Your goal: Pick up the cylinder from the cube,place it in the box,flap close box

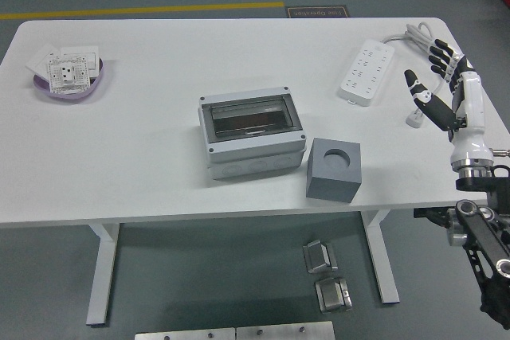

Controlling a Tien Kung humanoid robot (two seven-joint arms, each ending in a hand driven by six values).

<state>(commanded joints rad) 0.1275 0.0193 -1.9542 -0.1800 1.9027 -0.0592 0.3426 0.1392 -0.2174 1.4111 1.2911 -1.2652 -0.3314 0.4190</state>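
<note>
The grey box (253,133) sits mid-table with its dark see-through flap lying shut over the top. Just right of it stands the grey cube (334,169), whose round hole on top looks empty; no cylinder is visible anywhere. My right hand (441,79) hovers over the table's right edge, far from box and cube, fingers spread and holding nothing. The left arm is out of view.
A white power strip (365,71) with its cable (426,41) lies at the back right, close to my right hand. A purple bowl (72,81) holding white switch plates sits at the far left. Metal parts lie on the floor below the table.
</note>
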